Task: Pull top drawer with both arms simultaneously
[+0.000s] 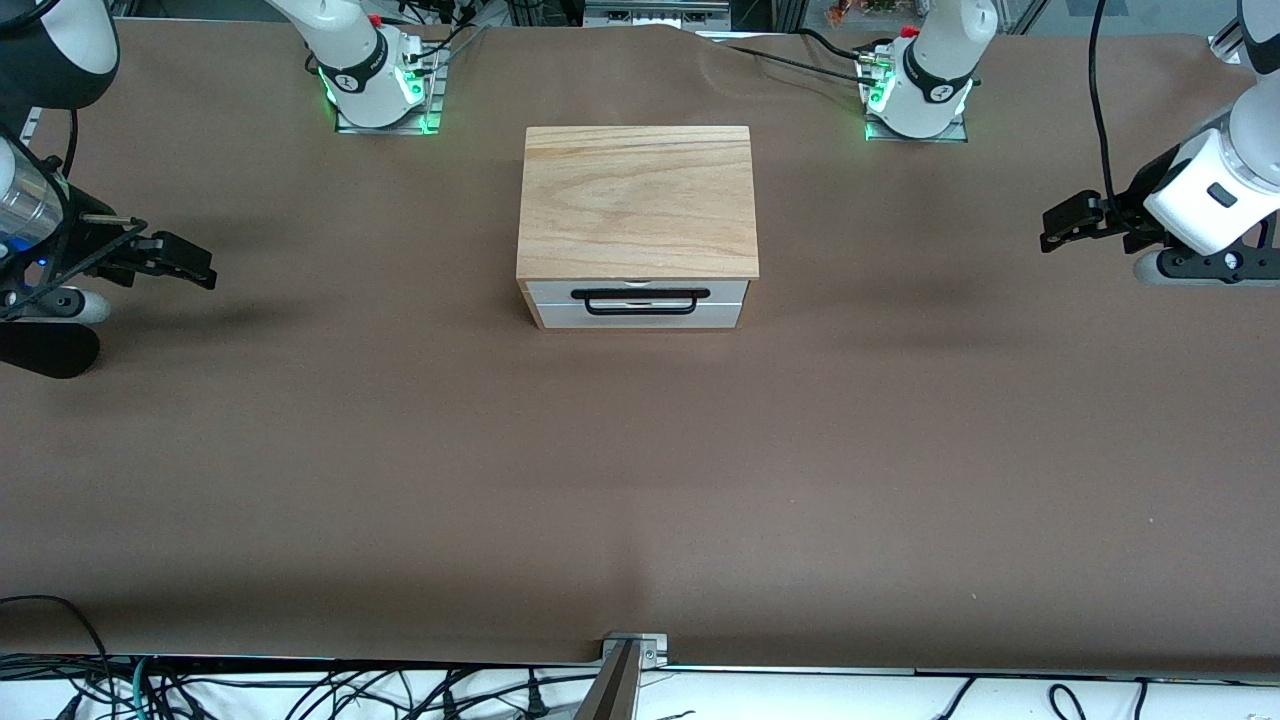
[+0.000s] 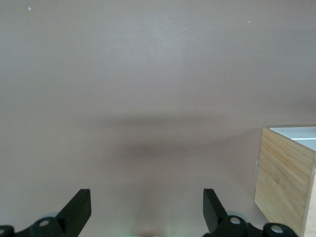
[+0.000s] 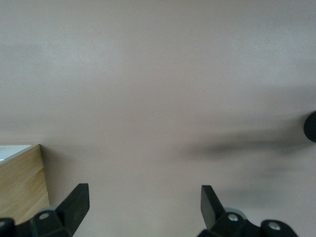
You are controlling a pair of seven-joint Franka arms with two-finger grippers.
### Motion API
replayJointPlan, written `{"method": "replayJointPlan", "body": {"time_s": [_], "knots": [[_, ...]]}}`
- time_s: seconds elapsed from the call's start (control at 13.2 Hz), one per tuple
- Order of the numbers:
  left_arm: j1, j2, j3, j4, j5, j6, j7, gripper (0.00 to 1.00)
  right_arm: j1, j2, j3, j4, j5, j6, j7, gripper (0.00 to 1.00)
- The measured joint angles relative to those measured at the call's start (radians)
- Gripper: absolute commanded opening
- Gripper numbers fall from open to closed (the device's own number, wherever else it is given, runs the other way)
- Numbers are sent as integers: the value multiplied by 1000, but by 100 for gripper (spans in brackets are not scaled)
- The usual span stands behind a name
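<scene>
The top drawer (image 1: 637, 291), white-fronted with a black wire handle (image 1: 640, 301), sits closed under the cabinet (image 1: 637, 200) top. The left gripper (image 1: 1062, 225) and right gripper (image 1: 190, 265) hover open, well apart from the cabinet toward each arm's table end.

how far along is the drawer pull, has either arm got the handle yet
Nothing looks done yet. The top drawer sits flush in the cabinet, its black bar handle untouched. The left pincer hovers open over the mat at its own end of the table, and the right pincer does likewise at the other end, both holding nothing. Left to do: reach the handle, grip it, pull the drawer out together.
</scene>
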Motion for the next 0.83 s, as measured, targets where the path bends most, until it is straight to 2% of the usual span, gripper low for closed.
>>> {"method": "replayJointPlan", "body": {"time_s": [0.83], "knots": [[0,3,-1,-41,-7,17,0,100,2,0,4,0,0,-1,0,100]]}}
